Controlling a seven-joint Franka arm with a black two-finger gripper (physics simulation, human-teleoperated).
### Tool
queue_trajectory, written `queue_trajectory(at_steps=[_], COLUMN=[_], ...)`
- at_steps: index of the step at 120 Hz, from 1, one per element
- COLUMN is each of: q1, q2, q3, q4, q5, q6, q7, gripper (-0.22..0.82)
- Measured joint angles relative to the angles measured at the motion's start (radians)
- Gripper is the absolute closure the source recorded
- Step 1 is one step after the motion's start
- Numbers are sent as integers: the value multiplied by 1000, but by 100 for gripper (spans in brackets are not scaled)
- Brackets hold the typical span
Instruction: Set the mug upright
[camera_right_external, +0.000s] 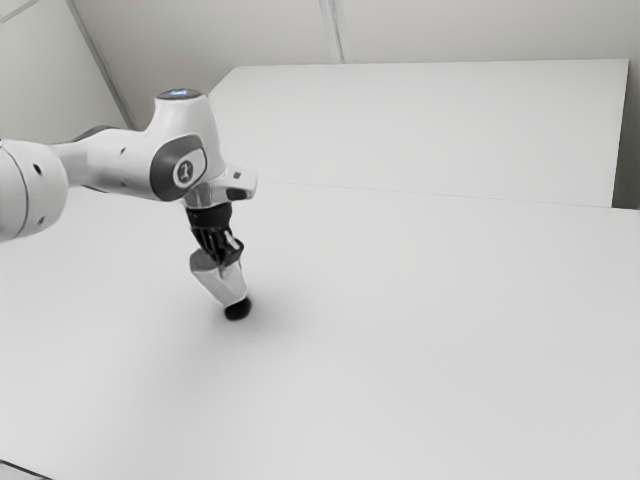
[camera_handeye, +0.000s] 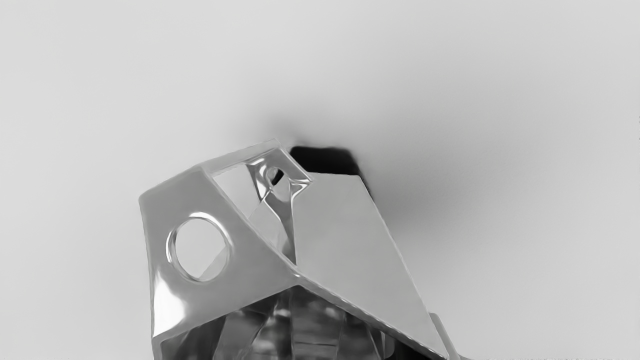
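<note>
White tabletop (camera_right_external: 440, 340) all around the mug (camera_right_external: 222, 282). Big pale panel (camera_right_external: 420, 130) beyond it, well apart. White arm (camera_right_external: 185, 150) comes in from the exterior view's left and sits above the mug, blocking the space right over it.

Mug: pale grey, faceted, tilted, not upright. Mouth is the high end, leaning toward the exterior view's left. Long axis slants down from there to the low end, toward the exterior view's right. Claw (camera_right_external: 228, 256) is at the mug's mouth, covering part of the rim. Can't tell if it's spread, pressed together or pinching the wall. Angular handle (camera_handeye: 250, 240) on the mug's side, with a round hole. Black base (camera_right_external: 238, 309) at the mug's low end, shadow beside it.
</note>
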Motion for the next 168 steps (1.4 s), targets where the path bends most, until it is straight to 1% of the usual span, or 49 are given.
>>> queue_trajectory(at_steps=[25,67,71,75,98,112,124,135,155,168], q1=[-1,-2,-2,-2,-4,-5,-3,2,12,10], q2=[28,79,80,81,81,38,24,17,16,13], q3=[-35,-49,-49,-49,-48,-49,-50,-55,-60,-62], q4=[2,9,9,9,9,15,63,160,398,456], q5=[29,27,26,24,9,4,3,-10,-34,-45], q6=[-32,-8,-5,-3,4,4,-8,-37,-163,-239], q7=[-141,-295,-305,-315,-360,-380,-384,-371,-324,-293], gripper=[78,78,75,70,33,19,12,8,4,2])
